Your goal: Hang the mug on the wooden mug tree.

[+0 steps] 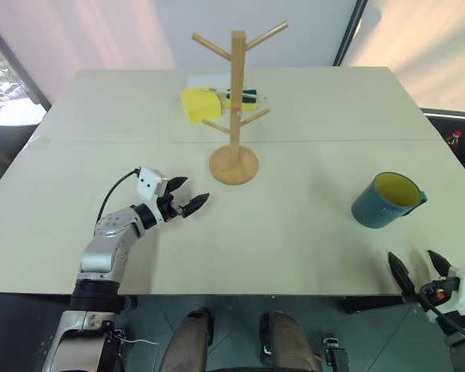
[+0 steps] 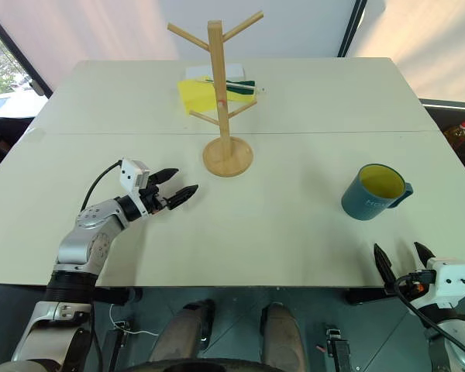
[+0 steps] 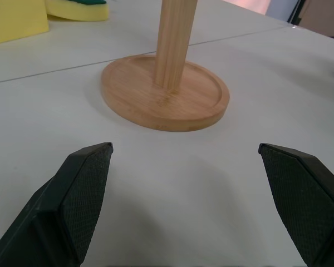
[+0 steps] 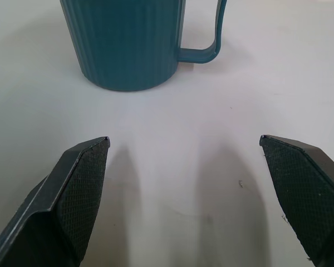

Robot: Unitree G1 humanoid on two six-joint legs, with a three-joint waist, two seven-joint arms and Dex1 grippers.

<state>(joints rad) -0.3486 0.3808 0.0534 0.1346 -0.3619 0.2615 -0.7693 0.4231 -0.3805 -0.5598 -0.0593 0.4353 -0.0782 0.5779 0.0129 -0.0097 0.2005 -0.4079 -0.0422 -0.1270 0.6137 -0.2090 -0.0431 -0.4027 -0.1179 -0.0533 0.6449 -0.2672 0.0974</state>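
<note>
The slate-blue mug (image 1: 386, 200) with a yellow inside stands upright on the right side of the white table, its handle (image 1: 418, 199) pointing right. My right gripper (image 1: 418, 270) hovers open at the table's front edge, a short way in front of the mug (image 4: 125, 41), nothing between its fingers. The wooden mug tree (image 1: 235, 108) stands mid-table, its pegs bare. My left gripper (image 1: 187, 195) is open and empty, low over the table left of the tree's round base (image 3: 166, 92) and pointing toward it.
Yellow sponges (image 1: 199, 103) and a few small items lie behind the mug tree at the back of the table (image 1: 294, 232). A seam crosses the tabletop behind the tree's base. A small bottle (image 1: 453, 139) stands off the table's right edge.
</note>
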